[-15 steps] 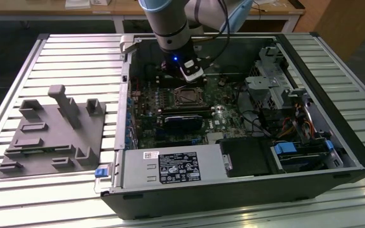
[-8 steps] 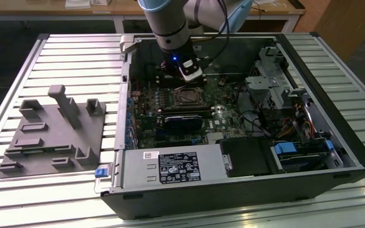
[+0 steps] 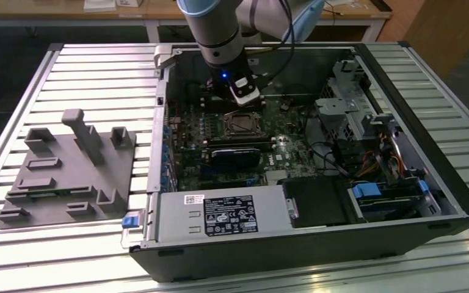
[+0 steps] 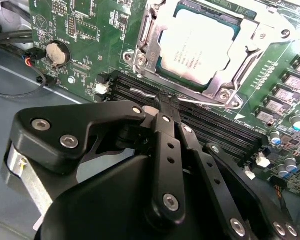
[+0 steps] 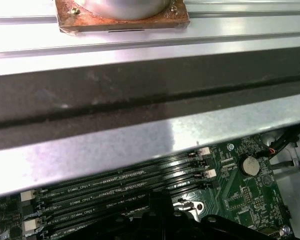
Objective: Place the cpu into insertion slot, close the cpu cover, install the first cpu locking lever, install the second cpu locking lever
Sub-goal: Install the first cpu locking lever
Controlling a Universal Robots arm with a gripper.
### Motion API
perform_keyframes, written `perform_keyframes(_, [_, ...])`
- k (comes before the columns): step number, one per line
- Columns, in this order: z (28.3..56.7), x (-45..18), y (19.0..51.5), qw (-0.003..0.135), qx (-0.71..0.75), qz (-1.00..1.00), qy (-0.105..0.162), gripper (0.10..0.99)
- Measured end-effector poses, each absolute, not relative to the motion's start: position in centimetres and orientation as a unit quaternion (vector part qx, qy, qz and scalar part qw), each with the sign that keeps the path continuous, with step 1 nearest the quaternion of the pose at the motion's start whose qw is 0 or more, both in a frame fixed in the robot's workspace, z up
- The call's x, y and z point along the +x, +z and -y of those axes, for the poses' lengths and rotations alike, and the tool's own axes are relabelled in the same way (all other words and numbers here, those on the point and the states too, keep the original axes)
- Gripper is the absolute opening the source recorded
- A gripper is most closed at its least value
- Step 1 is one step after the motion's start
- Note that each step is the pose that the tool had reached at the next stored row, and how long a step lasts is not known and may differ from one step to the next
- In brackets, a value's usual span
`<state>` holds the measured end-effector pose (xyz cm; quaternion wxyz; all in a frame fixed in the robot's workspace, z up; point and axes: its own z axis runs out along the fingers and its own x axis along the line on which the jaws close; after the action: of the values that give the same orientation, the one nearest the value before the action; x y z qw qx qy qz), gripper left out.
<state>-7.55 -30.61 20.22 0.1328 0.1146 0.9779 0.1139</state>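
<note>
Quick status from my end. In the second wrist view the cpu is sitting in the slot and the cover looks folded flat over it, frame all around the pale face. So I'd say we're on the lever part of the job.

The gripper has its fingers pressed together on the thin wire lever, just beside the cover's edge and right over the memory slots. I can't tell if this is the first or second lever from here. In the exterior view the arm comes straight down into the case, just behind the slot.

How I'd handle it, for what it's worth:
- That wire is skinny and springy, so I'd guess it slips out of the pinch easily. Keep the grip square on it, no twisting.
- Follow the lever's own arc around its hinge instead of shoving it in a straight line.
- It probably has to tuck sideways under a catch at the end, so go slow there.
- Watch the fingertips near the memory slots and the board; scraping either would be bad news.
</note>
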Motion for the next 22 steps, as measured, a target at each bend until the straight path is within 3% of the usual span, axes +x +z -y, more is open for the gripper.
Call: perform_keyframes(22, [30.61, -7.32, 19.74, 0.134, 0.127, -0.976, 0.115, 0.106])
